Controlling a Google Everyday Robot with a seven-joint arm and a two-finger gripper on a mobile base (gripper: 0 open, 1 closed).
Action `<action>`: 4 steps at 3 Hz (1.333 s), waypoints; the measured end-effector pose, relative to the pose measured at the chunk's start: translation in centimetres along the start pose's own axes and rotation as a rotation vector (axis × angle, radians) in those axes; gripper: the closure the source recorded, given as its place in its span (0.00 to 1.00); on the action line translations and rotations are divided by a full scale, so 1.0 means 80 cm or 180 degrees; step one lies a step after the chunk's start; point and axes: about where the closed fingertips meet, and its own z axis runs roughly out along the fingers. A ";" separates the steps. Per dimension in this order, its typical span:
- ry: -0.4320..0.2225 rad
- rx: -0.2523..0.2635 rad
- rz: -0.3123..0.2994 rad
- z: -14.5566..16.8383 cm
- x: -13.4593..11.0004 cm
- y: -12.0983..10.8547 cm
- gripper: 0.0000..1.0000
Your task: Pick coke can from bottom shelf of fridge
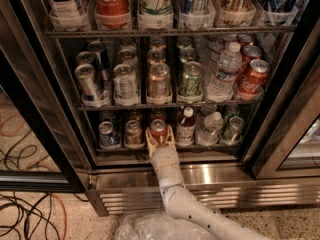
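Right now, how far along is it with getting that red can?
The reach looks done: the gripper sits around the coke can on the bottom shelf of the fridge. In hand: securing it; a firm hold isn't confirmable. Left: drawing the can out; it stands on the rack.

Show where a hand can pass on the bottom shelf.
The bottom shelf is crowded: drinks fill its width, and the pincer sits at the coke can. Only the ledge between them and the steel base is bare, either side of the arm.
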 end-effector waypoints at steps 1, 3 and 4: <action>0.0000 0.0000 0.0000 0.000 0.000 0.000 1.00; -0.0044 -0.0008 -0.0070 0.002 -0.030 0.000 1.00; -0.0164 -0.0013 -0.0129 -0.001 -0.054 0.001 1.00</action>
